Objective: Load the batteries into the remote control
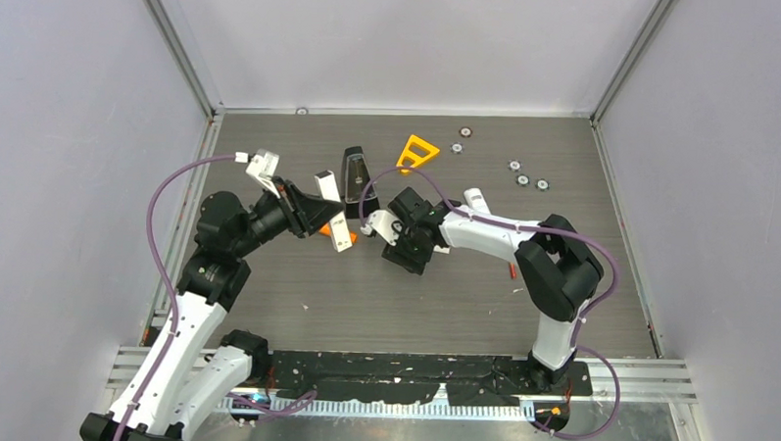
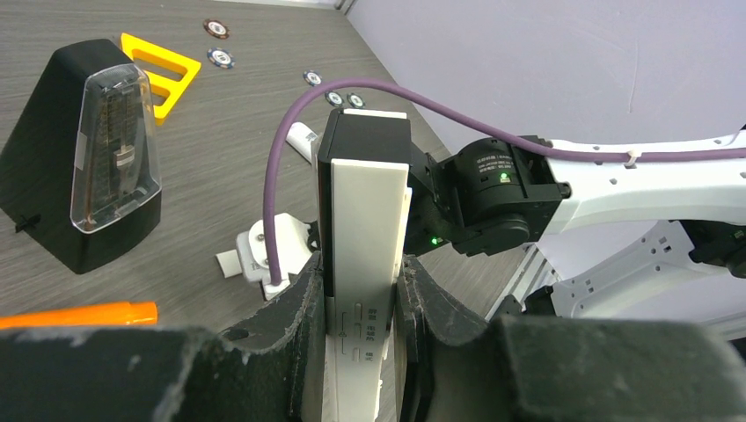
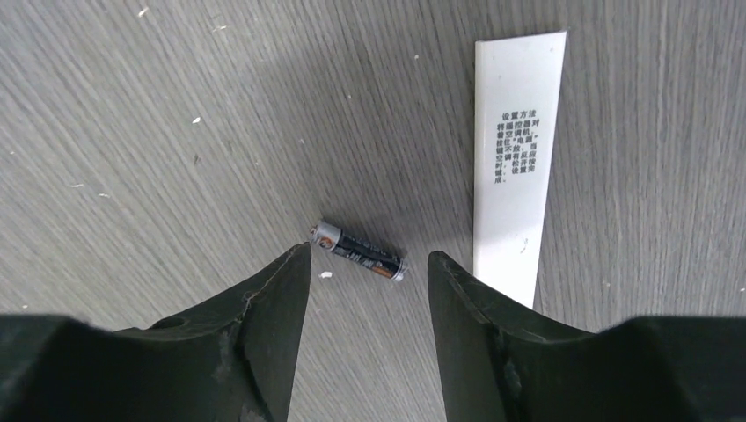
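Grey table (image 1: 364,298) — left gripper (image 2: 362,294) clamps remote (image 2: 365,202), right gripper (image 3: 369,257) spread over battery (image 3: 359,251)

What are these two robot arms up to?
They are loading batteries into a remote. The left arm has its jaws clamped on a white remote. The right arm hangs its jaws open over a dark battery lying on the table beside a white printed strip, one jaw on each side, not yet gripping it.
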`<state>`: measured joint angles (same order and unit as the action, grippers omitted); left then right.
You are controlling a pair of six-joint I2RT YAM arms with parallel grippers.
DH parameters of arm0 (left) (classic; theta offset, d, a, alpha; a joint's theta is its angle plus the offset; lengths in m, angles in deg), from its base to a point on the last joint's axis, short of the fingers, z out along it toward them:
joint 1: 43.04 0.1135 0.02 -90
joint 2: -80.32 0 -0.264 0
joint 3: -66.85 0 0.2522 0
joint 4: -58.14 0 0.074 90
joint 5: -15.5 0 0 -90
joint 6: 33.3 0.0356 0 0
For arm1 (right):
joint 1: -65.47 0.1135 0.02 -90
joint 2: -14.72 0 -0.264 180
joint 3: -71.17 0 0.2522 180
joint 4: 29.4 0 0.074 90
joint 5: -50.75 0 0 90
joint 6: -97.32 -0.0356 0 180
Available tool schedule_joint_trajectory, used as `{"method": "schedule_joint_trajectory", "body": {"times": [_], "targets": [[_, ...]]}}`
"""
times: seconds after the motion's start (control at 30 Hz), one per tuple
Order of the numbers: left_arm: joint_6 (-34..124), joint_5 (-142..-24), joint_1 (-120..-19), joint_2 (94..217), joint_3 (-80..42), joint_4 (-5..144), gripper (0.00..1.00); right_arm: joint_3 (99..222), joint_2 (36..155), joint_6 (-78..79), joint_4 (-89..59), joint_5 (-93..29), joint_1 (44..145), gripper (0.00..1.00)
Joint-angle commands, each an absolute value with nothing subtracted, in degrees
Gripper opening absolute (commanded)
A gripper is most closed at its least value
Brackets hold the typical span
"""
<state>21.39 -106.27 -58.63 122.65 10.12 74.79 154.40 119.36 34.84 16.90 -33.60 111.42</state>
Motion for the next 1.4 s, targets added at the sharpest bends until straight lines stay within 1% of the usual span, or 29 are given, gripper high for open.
{"method": "schedule_joint_trajectory", "body": {"times": [0.0,0.23,0.4,0.43,0.5,0.63,0.73,0.83,0.93,1.0,1.1,1.2,1.37], "targets": [[21.8,-107.9,-57.9,122.5,7.1,72.6,0.06,154.8,120.3,36.3,14.1,-34.2,111.8,0.54],[21.5,-108.8,-57.0,122.9,6.9,72.2,0.06,155.1,122.0,36.0,13.7,-34.5,111.8,0.40],[21.1,-109.3,-56.6,123.3,6.9,72.2,0.06,155.5,122.5,34.3,13.5,-35.7,111.8,0.25],[21.1,-109.3,-56.6,123.3,6.9,72.2,0.06,155.9,122.5,33.9,13.7,-36.1,111.8,0.20],[21.0,-109.4,-56.4,123.3,7.1,72.2,0.06,156.5,122.5,32.0,13.6,-36.7,111.8,0.15],[20.7,-109.5,-56.3,122.8,7.8,70.5,0.05,156.7,120.4,25.9,11.7,-37.2,111.0,0.09],[19.4,-109.6,-56.2,122.2,9.0,68.6,0.05,156.1,117.4,19.1,9.9,-37.1,110.0,0.07],[15.7,-109.9,-56.2,121.5,11.9,63.1,0.05,155.8,112.0,12.6,8.4,-37.2,109.4,0.07],[10.4,-110.1,-56.2,121.3,15.6,54.2,0.05,155.3,106.4,7.0,6.3,-37.8,109.2,0.06],[6.0,-110.0,-56.2,121.4,18.3,46.9,0.05,154.8,100.0,1.5,4.5,-38.7,109.2,0.06],[-0.7,-109.0,-56.1,122.3,22.3,34.7,0.04,153.8,93.5,-6.7,1.0,-40.9,109.4,0.06],[-6.0,-107.7,-56.2,123.5,24.2,27.6,0.02,154.0,87.3,-10.0,-3.2,-41.0,110.7,0.06],[-11.3,-106.3,-56.5,126.1,25.5,20.3,0.00,158.0,84.2,-11.1,-5.4,-39.7,114.5,0.06]]}}
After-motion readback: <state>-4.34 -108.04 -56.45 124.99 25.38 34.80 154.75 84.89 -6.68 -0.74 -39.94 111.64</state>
